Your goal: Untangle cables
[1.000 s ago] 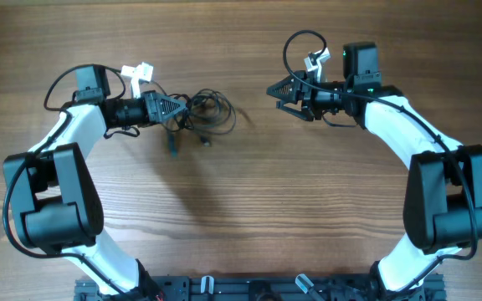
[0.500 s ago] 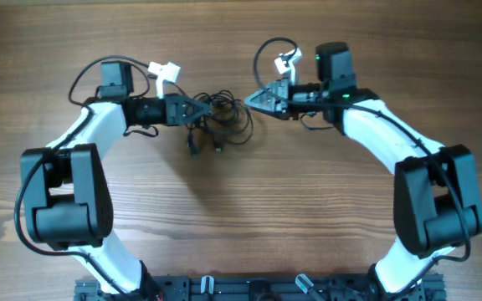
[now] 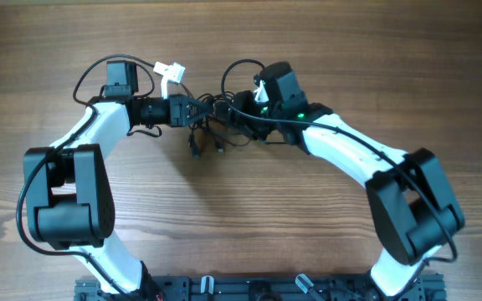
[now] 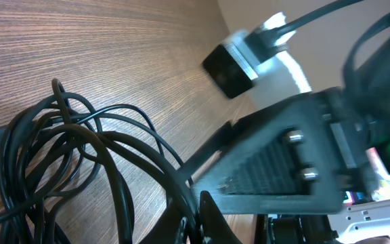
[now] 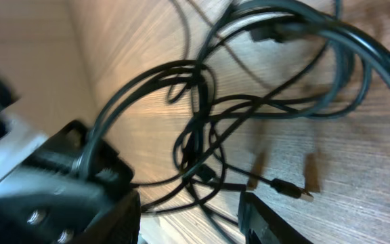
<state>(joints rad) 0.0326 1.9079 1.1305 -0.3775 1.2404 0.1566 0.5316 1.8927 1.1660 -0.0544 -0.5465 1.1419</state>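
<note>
Tangled thin black cables (image 3: 216,125) hang above the far middle of the table (image 3: 241,217), the left gripper (image 3: 192,112) clenched on them, seemingly as an anchor, the right gripper (image 5: 188,217) partly open around loose strands.

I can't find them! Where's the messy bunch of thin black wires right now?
In the overhead view, the tangle of thin black cables hangs above the wooden table at the far middle, squeezed between the left gripper and the right gripper.

Overhead: left gripper (image 3: 192,111) and right gripper (image 3: 243,118) face each other, nearly touching, upper centre of frame. Right jaws apart; left jaws shut.
</note>
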